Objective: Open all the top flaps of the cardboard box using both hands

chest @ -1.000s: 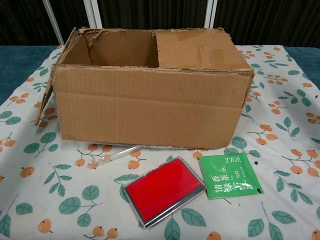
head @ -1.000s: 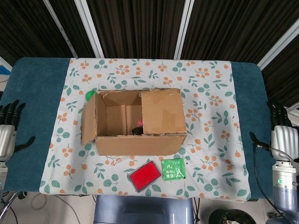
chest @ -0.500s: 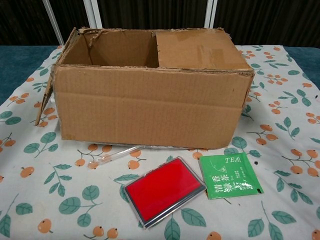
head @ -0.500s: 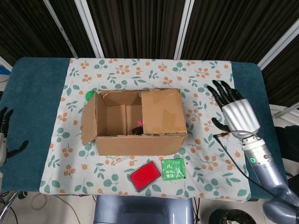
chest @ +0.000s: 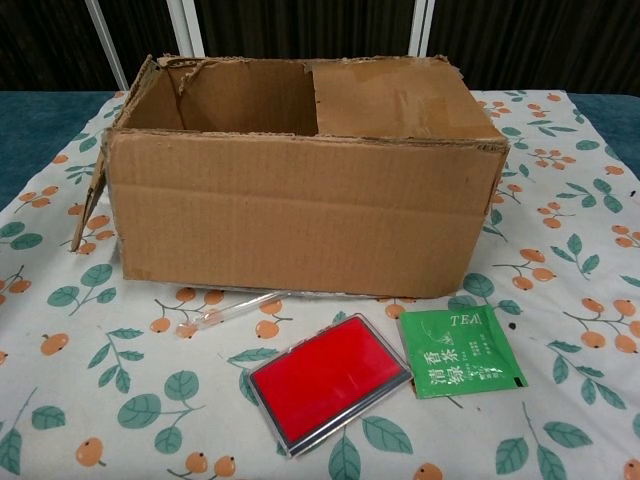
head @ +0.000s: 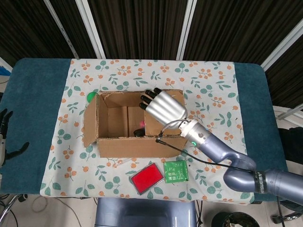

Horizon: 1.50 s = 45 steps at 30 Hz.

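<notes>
Within 1 second the right hand (head: 163, 106) has swung in from the tabletop's right edge and now hovers over the cardboard box (head: 137, 124), fingers mostly curled and holding nothing, its fingertips (head: 147, 96) reaching past the inner edge of the 1 flap still closed (head: 175, 124). The chest view shows no hand, so whether it touches the cardboard cannot be told. The left hand (head: 4, 137), open and idle, sits at the tabletop's far left edge, lower in the frame than 1 second ago. The box stands mid-cloth, its left side flap (head: 89, 122) folded outward. That leaves the right flap as the likely next lift.

Inside the box, a small pink item (head: 141, 125) and something dark lie on the bottom. In front of it rest a red case (chest: 328, 380), a green tea sachet (chest: 460, 352) and a clear tube (chest: 228, 312).
</notes>
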Available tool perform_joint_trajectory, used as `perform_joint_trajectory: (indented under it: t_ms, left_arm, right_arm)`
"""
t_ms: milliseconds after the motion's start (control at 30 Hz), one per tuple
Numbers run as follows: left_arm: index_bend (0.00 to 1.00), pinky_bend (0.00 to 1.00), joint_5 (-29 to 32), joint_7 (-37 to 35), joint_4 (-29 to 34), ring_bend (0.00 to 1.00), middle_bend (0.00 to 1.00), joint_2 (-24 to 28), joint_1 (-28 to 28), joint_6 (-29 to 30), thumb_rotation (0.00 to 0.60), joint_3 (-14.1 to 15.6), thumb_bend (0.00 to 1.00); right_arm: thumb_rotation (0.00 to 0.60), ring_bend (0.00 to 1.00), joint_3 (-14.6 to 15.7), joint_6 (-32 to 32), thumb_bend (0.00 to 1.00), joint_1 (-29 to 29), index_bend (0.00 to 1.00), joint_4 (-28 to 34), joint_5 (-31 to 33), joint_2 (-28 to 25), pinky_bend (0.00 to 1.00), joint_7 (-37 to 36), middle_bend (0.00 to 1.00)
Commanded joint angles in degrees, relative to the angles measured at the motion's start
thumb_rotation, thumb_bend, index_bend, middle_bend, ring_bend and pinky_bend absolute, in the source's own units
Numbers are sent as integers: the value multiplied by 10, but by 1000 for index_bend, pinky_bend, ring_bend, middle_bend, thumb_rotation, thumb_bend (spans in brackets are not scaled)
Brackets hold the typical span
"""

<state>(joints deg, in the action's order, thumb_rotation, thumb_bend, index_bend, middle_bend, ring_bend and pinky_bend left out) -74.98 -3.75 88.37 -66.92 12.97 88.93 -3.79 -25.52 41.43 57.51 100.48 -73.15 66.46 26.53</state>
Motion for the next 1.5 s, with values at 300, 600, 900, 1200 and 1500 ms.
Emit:
perform_joint_trajectory:
  t_ms: [300,600,900,1200,1500]
  left_arm:
    - [0,0,0,-17,-2,0,0,2,-3,-20,600,-11,165]
    - [0,0,0,-27,1,0,0,5,-7,-32,600,-20,170]
    - [0,0,-1,-33,4,0,0,6,-10,-41,600,-28,180]
    - [0,0,0,-38,8,0,0,8,-12,-52,600,-34,181]
    - [0,0,1,-41,10,0,0,9,-14,-58,600,-39,181]
  right_arm:
    - [600,282,30,-65,1000,101,476,-99,45,102,361,26,343]
    - [600,282,54,-100,1000,149,526,-168,57,138,361,16,360]
    - [600,283,97,-140,1000,183,533,-217,2,150,361,10,368]
    - [600,291,119,-151,1000,200,558,-247,-31,157,361,-16,389]
    - [600,317,146,-158,1000,211,665,-274,-62,151,363,-5,487]
